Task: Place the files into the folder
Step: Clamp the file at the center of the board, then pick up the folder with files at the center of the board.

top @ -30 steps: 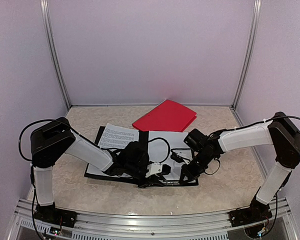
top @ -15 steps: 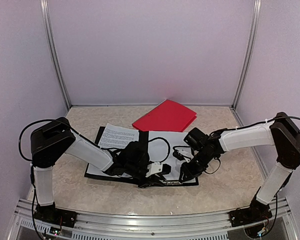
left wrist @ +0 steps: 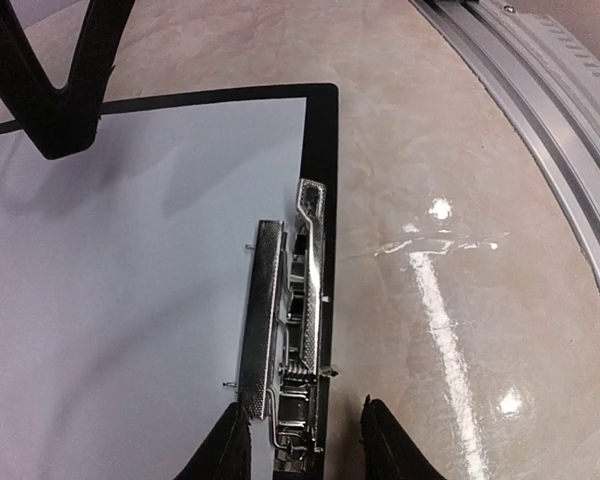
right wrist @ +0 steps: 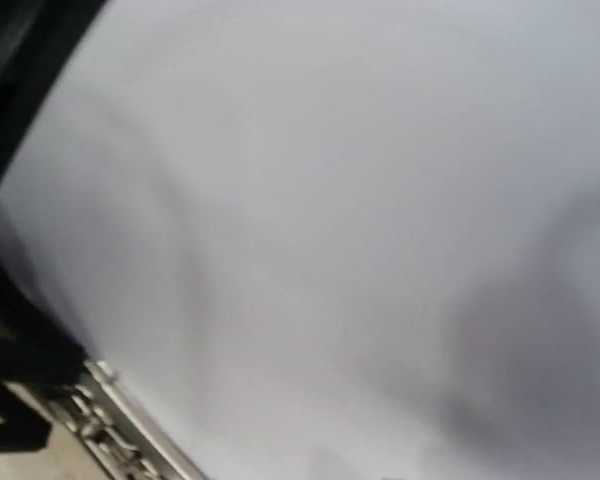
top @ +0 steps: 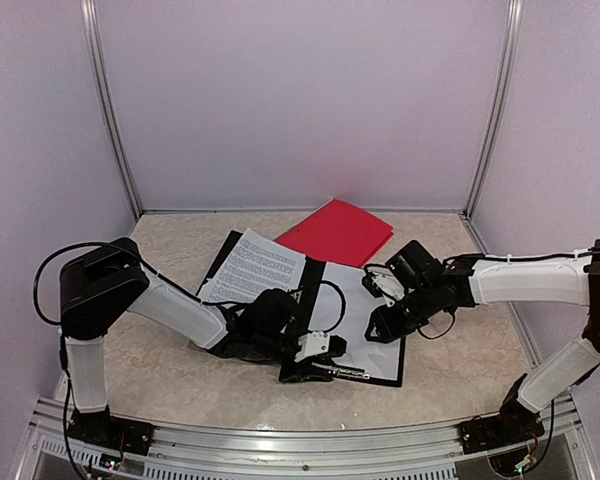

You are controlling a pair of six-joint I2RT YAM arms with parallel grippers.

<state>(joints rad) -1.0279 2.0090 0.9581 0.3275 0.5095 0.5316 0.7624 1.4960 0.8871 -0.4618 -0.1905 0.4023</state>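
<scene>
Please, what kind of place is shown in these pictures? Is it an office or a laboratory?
Probably a robot test booth in a laboratory, not an office: plain pale wall panels set between aluminium corner posts, and a ribbed aluminium rail along the near edge of the beige marble-patterned tabletop.

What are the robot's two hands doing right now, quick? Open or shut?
Left gripper: open, with a finger on either side of the folder's metal clip.
Right gripper: cannot tell; it is low over the white paper.
</scene>
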